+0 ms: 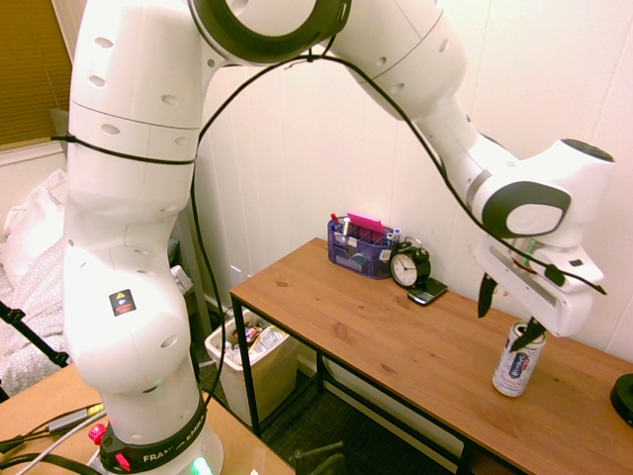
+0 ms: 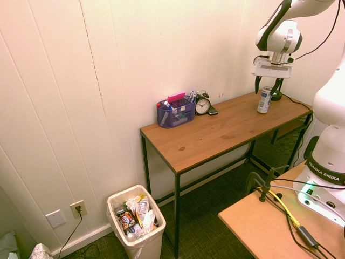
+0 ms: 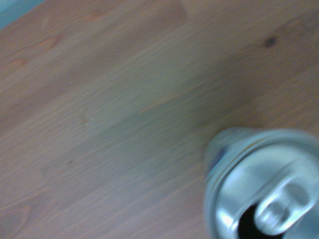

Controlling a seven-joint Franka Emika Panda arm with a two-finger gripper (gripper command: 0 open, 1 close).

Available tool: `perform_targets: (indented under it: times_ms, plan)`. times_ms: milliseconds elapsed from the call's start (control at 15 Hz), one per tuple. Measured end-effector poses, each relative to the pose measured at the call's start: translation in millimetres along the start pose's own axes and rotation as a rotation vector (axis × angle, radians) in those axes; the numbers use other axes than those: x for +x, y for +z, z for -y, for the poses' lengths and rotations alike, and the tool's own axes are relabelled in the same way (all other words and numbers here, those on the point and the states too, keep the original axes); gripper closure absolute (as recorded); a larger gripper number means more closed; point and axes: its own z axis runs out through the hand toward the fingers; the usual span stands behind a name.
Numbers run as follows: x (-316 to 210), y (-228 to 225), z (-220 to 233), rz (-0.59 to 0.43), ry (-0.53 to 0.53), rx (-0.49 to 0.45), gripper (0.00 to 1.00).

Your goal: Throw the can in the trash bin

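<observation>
The can stands upright on the right part of the wooden table, silver-white with a blue and red label. My gripper hangs open directly over it, fingertips level with the can's top and nothing gripped. From the other side, the gripper sits just above the can. The wrist view shows the can's opened pull-tab top from close by. The cream trash bin stands on the floor beyond the table's left end, full of mixed rubbish; it also shows as the trash bin against the wall.
At the back of the table stand a blue basket of pens, a black alarm clock and a small dark phone. A black round object sits at the table's right end. White wall panels back the table.
</observation>
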Motion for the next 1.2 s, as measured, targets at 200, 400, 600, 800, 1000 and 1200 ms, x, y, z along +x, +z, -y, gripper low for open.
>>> perform_targets:
  times_ms: [200,400,600,800,1000,1200]
  plan:
    - [19,3,-7,0.006,0.030,0.010,0.00]
    - [22,19,-2,0.011,0.031,-0.005,1.00]
    - [28,19,4,-0.011,0.034,0.011,1.00]
    - [28,19,6,-0.023,0.030,0.018,1.00]
    - [21,20,15,-0.024,0.012,0.018,1.00]
    - [15,20,23,-0.031,-0.002,0.020,1.00]
